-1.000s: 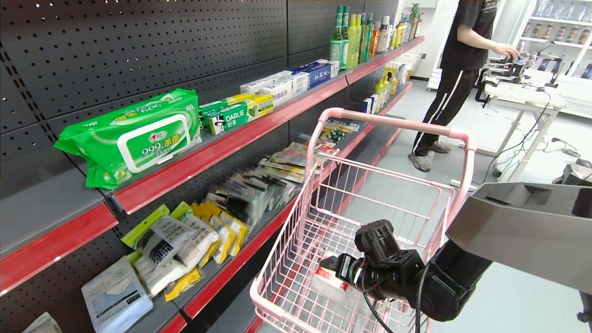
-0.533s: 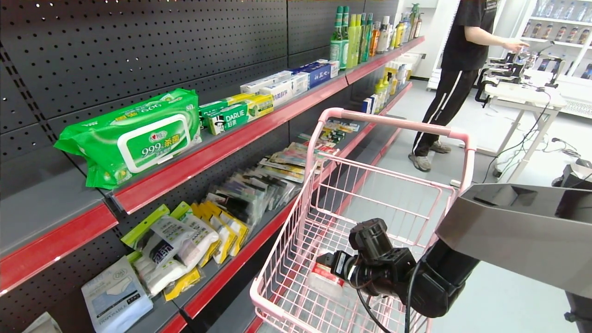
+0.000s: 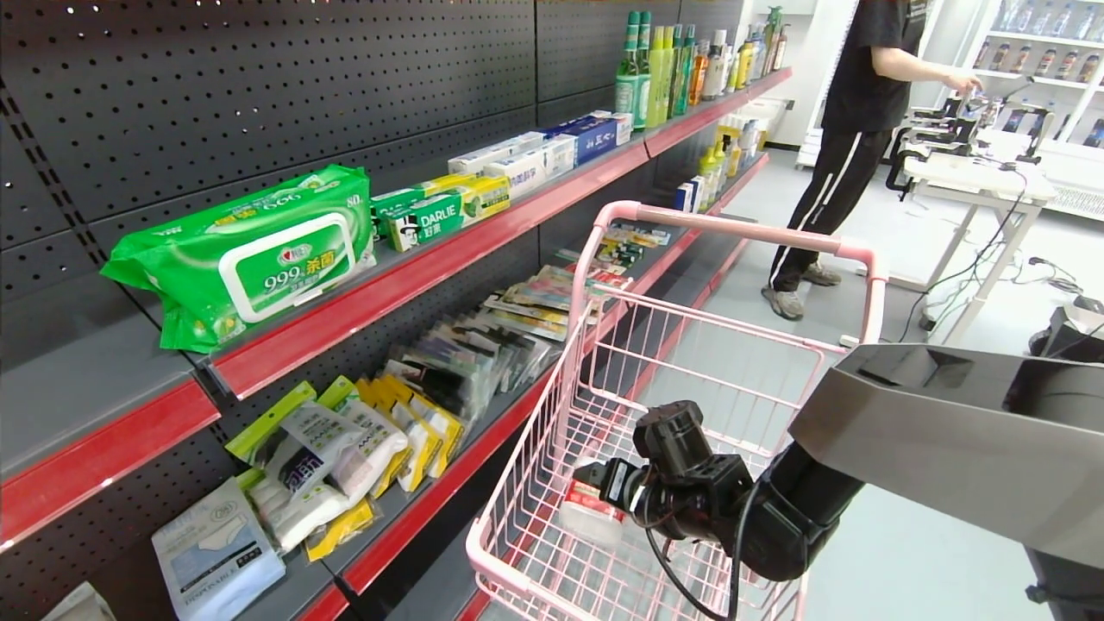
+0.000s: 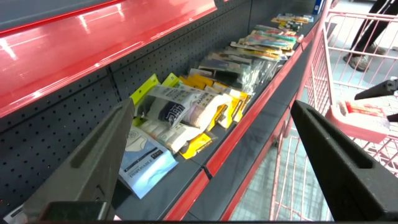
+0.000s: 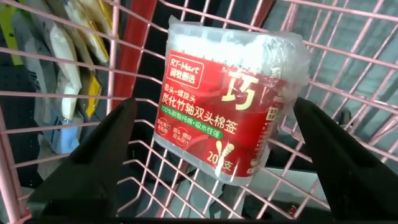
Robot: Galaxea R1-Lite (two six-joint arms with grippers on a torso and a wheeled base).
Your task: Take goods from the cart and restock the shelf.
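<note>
- The right gripper [image 5: 214, 109] is down inside the pink shopping cart [image 3: 733, 226], close to the cart's shelf-side wall.
- Its fingers [image 5: 93, 168] stand wide apart, almost as far as they go. One is on each flank of a cotton swab pack [image 3: 589, 515], which lies loose between them.
- The cotton swab pack is a clear wrapped tub with a red label band. It sits tilted, low in the cart, with the wire side wall just behind it.
- The left gripper [image 4: 211, 106] hangs low in front of the lower shelf tier, beside the cart's outer wall. Its fingers are spread wide with nothing between them.
- The shelf [image 3: 414, 280] runs along the robot's left, grey decks with red front lips under black pegboard.
- On the upper deck, nearest me, lies a big green wet wipes pack [image 3: 250, 254], tipped up on its back edge.
- Just beyond it lie toothpaste boxes [image 3: 431, 216] in green and yellow, then white and blue boxes.
- Farther along the upper deck stands a row of upright bottles [image 3: 664, 60].
- The deck below carries bagged white goods [image 3: 336, 457] with yellow and green headers, leaning against one another.
- Past those, flat carded packets [image 3: 526, 310] overlap in a row towards the far end.
- The cart stands just beside the shelf, its handle at the far end from the robot.
</note>
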